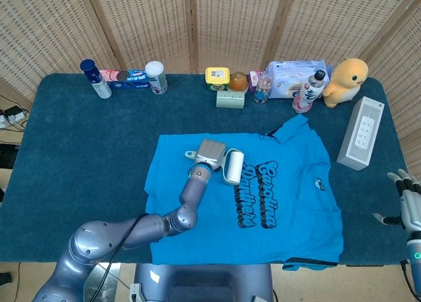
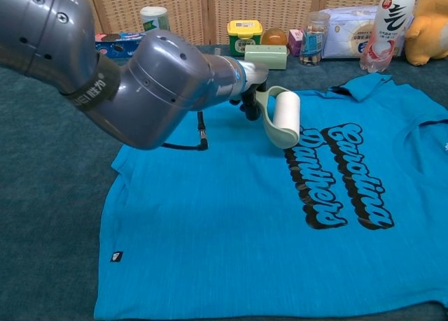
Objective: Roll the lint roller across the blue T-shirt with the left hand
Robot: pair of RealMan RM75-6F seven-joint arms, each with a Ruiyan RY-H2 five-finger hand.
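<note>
Woven wicker screen panels back a table covered in dark teal cloth. Blue T-shirt with black script lettering lies flat on the cloth, collar toward the right rear, hem toward the left front edge.

Left hand sits over the upper middle of the shirt, its silver arm reaching in from the front left corner. Hand grips the pale green handle of the white lint roller. Head view: roller drum lies just right of the hand, touching the fabric, at the left edge of the black lettering. Chest view: handle loop curves around the near end of the drum; the fingers are mostly hidden behind the wrist and forearm, only dark finger parts showing closed around the handle stem, immediately left of the drum. Drum itself is clear of the fingers, on their far side from the wrist.

Right hand shows at the far right edge of the head view, off the table corner, fingers spread apart and upright, holding nothing.

Rear row, left to right: blue-capped spray bottle, flat blue packet, white-lidded canister, yellow-lidded tub, pale green box, orange round item, small clear jar, pack of tissues in blue-white wrap, drink bottle with pink label, yellow plush lizard. White rectangular box lies right of the shirt, well apart from the roller.
</note>
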